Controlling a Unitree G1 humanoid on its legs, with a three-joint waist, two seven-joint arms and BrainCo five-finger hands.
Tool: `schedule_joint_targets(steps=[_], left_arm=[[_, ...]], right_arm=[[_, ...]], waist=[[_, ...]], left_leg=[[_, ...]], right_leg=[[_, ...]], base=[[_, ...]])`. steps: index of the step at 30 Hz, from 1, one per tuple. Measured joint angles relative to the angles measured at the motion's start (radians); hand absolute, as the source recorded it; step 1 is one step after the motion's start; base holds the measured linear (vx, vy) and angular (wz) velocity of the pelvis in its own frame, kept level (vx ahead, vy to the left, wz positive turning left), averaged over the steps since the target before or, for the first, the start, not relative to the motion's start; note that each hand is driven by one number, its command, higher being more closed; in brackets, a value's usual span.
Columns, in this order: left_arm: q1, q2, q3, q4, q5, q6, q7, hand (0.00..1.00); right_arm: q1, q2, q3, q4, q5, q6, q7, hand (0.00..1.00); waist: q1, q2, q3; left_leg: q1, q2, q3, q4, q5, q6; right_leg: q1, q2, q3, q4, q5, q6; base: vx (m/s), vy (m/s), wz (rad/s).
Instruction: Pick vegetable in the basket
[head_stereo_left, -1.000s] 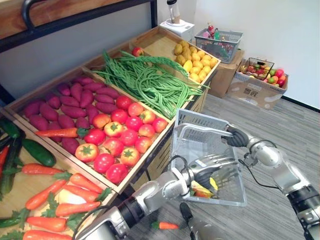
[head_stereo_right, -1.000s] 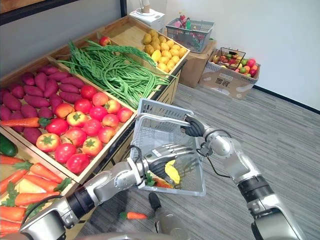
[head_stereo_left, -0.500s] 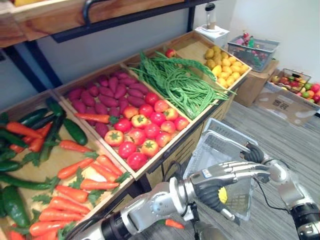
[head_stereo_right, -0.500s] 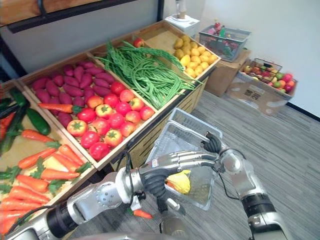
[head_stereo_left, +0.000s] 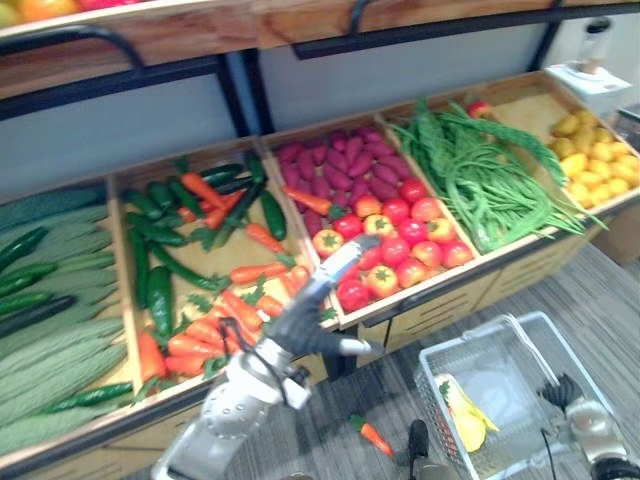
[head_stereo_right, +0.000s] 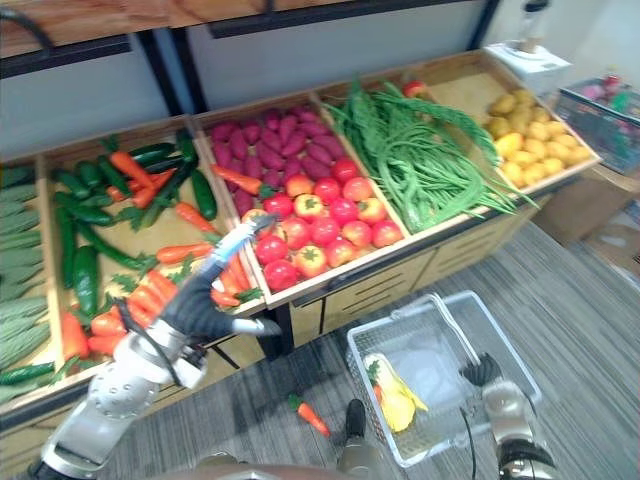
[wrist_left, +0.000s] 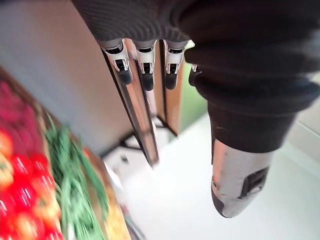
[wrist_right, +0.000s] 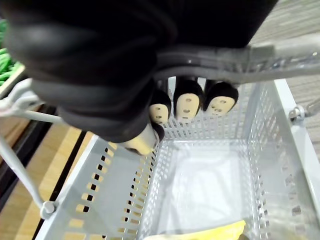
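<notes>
Already the yellow vegetable (head_stereo_left: 462, 418) lies in the wire basket (head_stereo_left: 512, 385) at lower right. The left hand (head_stereo_left: 318, 312), inside that basket a moment ago, has swung up over the carrots (head_stereo_left: 200, 342), fingers straight and empty, likely for another pick. The right hand (wrist_right: 186, 104) is clenched round the basket handle (wrist_right: 285, 55).

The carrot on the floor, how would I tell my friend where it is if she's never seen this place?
Find the long wooden vegetable stand, then look down at the grey floor before it, next to the pale wire basket. One small orange carrot lies there alone. All the other carrots sit up on the stand or in the basket; only this one is on the floor.
</notes>
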Motion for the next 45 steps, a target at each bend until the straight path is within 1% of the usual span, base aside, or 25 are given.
schedule_joint_targets(steps=[4,5,7,8,11,13,15,16,17,18,20,21,23,24,25,26,27,28,30,32,34,35,38,41,45], left_arm=[[0.059,-0.130,0.192,0.004,0.002,0.012,0.102,0.00],[0.069,-0.147,0.216,0.007,0.002,0.016,0.112,0.00],[0.111,-0.226,0.311,0.056,0.013,0.031,0.156,0.00],[0.119,-0.244,0.332,0.075,0.014,0.035,0.167,0.00],[0.141,-0.327,0.469,0.193,0.025,0.078,0.237,0.00],[0.143,-0.341,0.510,0.238,0.055,0.091,0.264,0.00],[0.143,-0.371,0.596,0.356,0.092,0.113,0.317,0.00],[0.140,-0.373,0.610,0.386,0.102,0.117,0.333,0.00],[0.132,-0.373,0.643,0.476,0.126,0.121,0.365,0.00],[0.129,-0.374,0.658,0.517,0.130,0.129,0.378,0.00],[0.120,-0.378,0.700,0.644,0.130,0.158,0.420,0.00],[0.118,-0.382,0.734,0.752,0.126,0.184,0.443,0.00],[0.120,-0.383,0.764,0.867,0.118,0.206,0.448,0.00],[0.121,-0.384,0.792,0.958,0.118,0.208,0.449,0.00],[0.118,-0.384,0.807,1.002,0.116,0.211,0.449,0.00],[0.117,-0.384,0.832,1.083,0.078,0.225,0.444,0.00],[0.118,-0.384,0.844,1.124,0.066,0.227,0.442,0.00],[0.119,-0.383,0.864,1.214,0.034,0.228,0.435,0.00],[0.118,-0.383,0.871,1.281,-0.035,0.229,0.391,0.00],[0.116,-0.382,0.868,1.322,-0.080,0.228,0.340,0.00],[0.117,-0.377,0.865,1.353,-0.080,0.227,0.308,0.00],[0.115,-0.367,0.841,1.400,-0.085,0.229,0.254,0.00],[0.099,-0.355,0.800,1.451,-0.119,0.236,0.194,0.00],[0.089,-0.355,0.755,1.489,-0.116,0.244,0.143,0.00],[0.087,-0.357,0.699,1.509,-0.115,0.248,0.118,0.00]], right_arm=[[0.032,0.038,-0.110,0.087,0.029,0.003,-0.072,1.00],[0.036,0.043,-0.128,0.098,0.029,0.003,-0.082,1.00],[0.049,0.064,-0.166,0.117,0.029,0.004,-0.108,1.00],[0.055,0.069,-0.169,0.121,0.029,0.004,-0.113,1.00],[0.084,0.110,-0.203,0.147,0.050,0.002,-0.153,1.00],[0.093,0.119,-0.208,0.153,0.062,0.003,-0.161,1.00],[0.107,0.150,-0.234,0.152,0.066,0.002,-0.190,1.00],[0.108,0.155,-0.238,0.152,0.066,0.002,-0.194,1.00],[0.113,0.163,-0.242,0.151,0.067,0.002,-0.203,1.00],[0.114,0.167,-0.242,0.150,0.068,0.002,-0.209,1.00],[0.127,0.181,-0.242,0.147,0.084,0.001,-0.224,1.00],[0.132,0.188,-0.243,0.146,0.089,0.001,-0.232,1.00],[0.133,0.195,-0.244,0.146,0.095,0.002,-0.236,1.00],[0.133,0.200,-0.249,0.143,0.096,0.002,-0.237,1.00],[0.133,0.203,-0.251,0.141,0.096,0.002,-0.238,1.00],[0.132,0.205,-0.251,0.140,0.096,0.002,-0.240,1.00],[0.132,0.206,-0.251,0.140,0.096,0.001,-0.242,1.00],[0.129,0.206,-0.251,0.139,0.096,0.001,-0.244,1.00],[0.126,0.206,-0.253,0.139,0.098,0.001,-0.244,1.00],[0.120,0.207,-0.255,0.140,0.103,0.002,-0.244,1.00],[0.113,0.207,-0.255,0.140,0.103,0.002,-0.242,1.00],[0.106,0.207,-0.255,0.140,0.103,0.002,-0.235,1.00],[0.096,0.210,-0.255,0.142,0.104,0.002,-0.224,1.00],[0.080,0.210,-0.240,0.143,0.103,0.002,-0.211,1.00],[0.073,0.221,-0.239,0.149,0.103,0.002,-0.205,1.00]], waist=[[0.025,-0.004,-0.002],[0.027,-0.006,-0.002],[0.038,-0.011,-0.004],[0.040,-0.014,-0.006],[0.051,-0.041,-0.026],[0.055,-0.050,-0.030],[0.057,-0.062,-0.040],[0.056,-0.062,-0.041],[0.055,-0.064,-0.044],[0.053,-0.064,-0.045],[0.052,-0.066,-0.054],[0.051,-0.069,-0.063],[0.051,-0.072,-0.067],[0.050,-0.071,-0.069],[0.049,-0.070,-0.070],[0.043,-0.068,-0.073],[0.038,-0.066,-0.077],[0.029,-0.062,-0.079],[0.025,-0.060,-0.080],[0.025,-0.060,-0.080],[0.025,-0.059,-0.081],[0.018,-0.053,-0.080],[0.013,-0.051,-0.080],[0.010,-0.050,-0.081],[0.005,-0.052,-0.080]], left_leg=[[-0.026,-0.031,-0.089,-0.029,0.028,0.012],[-0.033,-0.036,-0.103,-0.029,0.030,0.013],[-0.045,-0.049,-0.143,-0.035,0.044,0.018],[-0.053,-0.054,-0.154,-0.042,0.050,0.019],[-0.067,-0.070,-0.210,-0.083,0.085,0.011],[-0.070,-0.071,-0.222,-0.095,0.096,0.008],[-0.074,-0.073,-0.248,-0.117,0.116,0.006],[-0.074,-0.074,-0.255,-0.120,0.119,0.004],[-0.071,-0.075,-0.265,-0.131,0.127,0.000],[-0.070,-0.075,-0.268,-0.134,0.129,-0.001],[-0.069,-0.076,-0.283,-0.138,0.131,-0.003],[-0.064,-0.076,-0.285,-0.153,0.137,-0.003],[-0.054,-0.078,-0.286,-0.174,0.142,0.001],[-0.047,-0.079,-0.286,-0.185,0.146,-0.001],[-0.043,-0.079,-0.285,-0.189,0.147,-0.002],[-0.032,-0.080,-0.285,-0.203,0.149,-0.004],[-0.032,-0.080,-0.286,-0.204,0.150,-0.005],[-0.025,-0.079,-0.284,-0.211,0.151,-0.007],[-0.016,-0.078,-0.281,-0.219,0.155,-0.011],[-0.007,-0.076,-0.273,-0.222,0.155,-0.013],[0.007,-0.076,-0.260,-0.231,0.156,-0.012],[0.020,-0.077,-0.257,-0.235,0.156,-0.009],[0.028,-0.078,-0.248,-0.239,0.152,-0.013],[0.039,-0.077,-0.233,-0.245,0.150,-0.014],[0.048,-0.075,-0.226,-0.235,0.143,-0.015]], right_leg=[[0.029,-0.026,-0.084,0.000,-0.008,-0.004],[0.034,-0.031,-0.098,0.000,-0.014,-0.003],[0.045,-0.040,-0.137,0.000,-0.017,-0.004],[0.048,-0.044,-0.148,0.000,-0.019,-0.003],[0.050,-0.054,-0.207,0.000,-0.035,-0.010],[0.049,-0.052,-0.219,0.000,-0.035,-0.011],[0.053,-0.050,-0.246,0.000,-0.038,-0.010],[0.055,-0.050,-0.252,0.000,-0.040,-0.011],[0.060,-0.049,-0.262,0.000,-0.045,-0.019],[0.063,-0.049,-0.267,0.000,-0.045,-0.019],[0.068,-0.047,-0.276,0.000,-0.057,-0.022],[0.068,-0.046,-0.278,-0.001,-0.058,-0.023],[0.067,-0.046,-0.277,-0.001,-0.060,-0.024],[0.067,-0.045,-0.276,-0.001,-0.064,-0.020],[0.068,-0.045,-0.275,-0.001,-0.065,-0.020],[0.068,-0.044,-0.272,-0.001,-0.067,-0.019],[0.069,-0.043,-0.272,-0.001,-0.069,-0.019],[0.070,-0.042,-0.269,-0.001,-0.071,-0.019],[0.072,-0.040,-0.264,-0.001,-0.071,-0.021],[0.072,-0.038,-0.255,-0.001,-0.070,-0.020],[0.074,-0.037,-0.242,-0.001,-0.069,-0.020],[0.085,-0.038,-0.238,-0.001,-0.071,-0.019],[0.085,-0.039,-0.229,-0.001,-0.072,-0.019],[0.083,-0.039,-0.216,-0.001,-0.074,-0.017],[0.088,-0.037,-0.209,0.000,-0.077,-0.015]], base=[[0.00,-0.002,0.67],[-0.01,0.008,0.70],[-0.01,0.008,0.54],[-0.04,-0.001,0.54],[-0.01,-0.021,0.52],[0.00,-0.028,0.27],[0.00,-0.036,0.31],[0.00,-0.027,0.25],[0.00,-0.016,0.20],[0.00,-0.018,0.22],[0.01,-0.014,0.13],[0.02,-0.011,0.04],[0.03,-0.011,-0.01],[0.03,-0.009,-0.03],[0.04,-0.009,-0.09],[0.04,-0.007,-0.07],[0.07,-0.009,-0.08],[0.06,-0.007,-0.03],[0.07,-0.005,-0.07],[0.06,-0.001,-0.13],[0.05,0.002,-0.17],[0.04,0.004,-0.12],[0.03,0.008,-0.09],[0.01,0.001,-0.14],[0.03,-0.002,-0.07]])
